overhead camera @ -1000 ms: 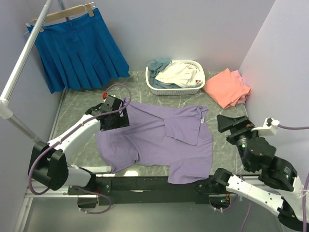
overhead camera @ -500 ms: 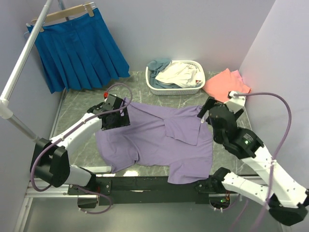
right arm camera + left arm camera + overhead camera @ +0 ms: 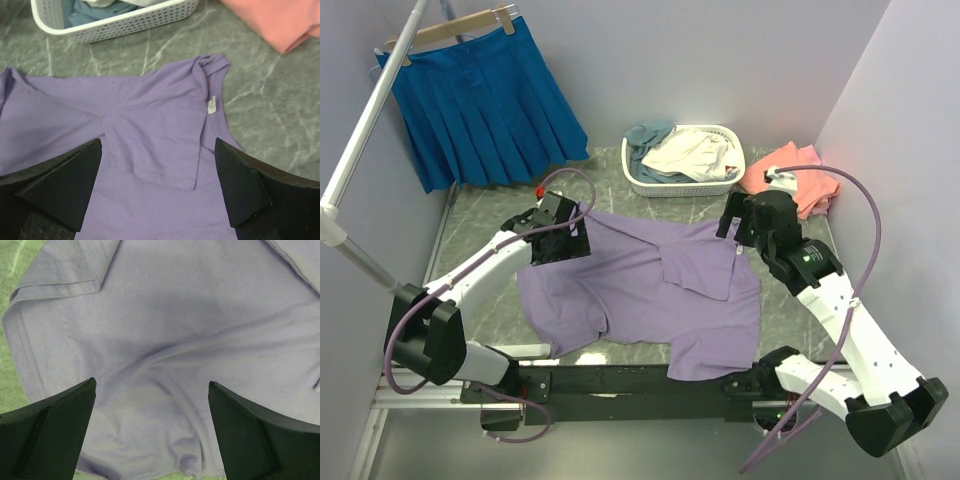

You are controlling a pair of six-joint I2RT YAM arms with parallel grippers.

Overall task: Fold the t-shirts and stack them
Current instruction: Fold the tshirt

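Lavender cloth fills most of my desk (image 3: 480, 220): the lavender t-shirt (image 3: 650, 290) lies spread and rumpled at its middle, with 1 sleeve folded over onto the chest and the near sleeve hanging past the desk's front edge. My left tool (image 3: 151, 385) hangs over the shirt's far-left corner, its 2 fingers spread wide with only wrinkled cloth between them; I cannot tell whether they touch it. My right tool (image 3: 157, 142) sits above the shirt's far-right part near the collar, where a small white label (image 3: 212, 105) shows, and its fingers are also wide apart, holding nothing. Behind the shirt stands the white basket (image 3: 685, 185) with a cream-white tee (image 3: 690, 152) and a grey-blue tee (image 3: 648, 135) heaped inside. The coral-pink tees (image 3: 795, 180) lie piled at the far right, just beside the basket.
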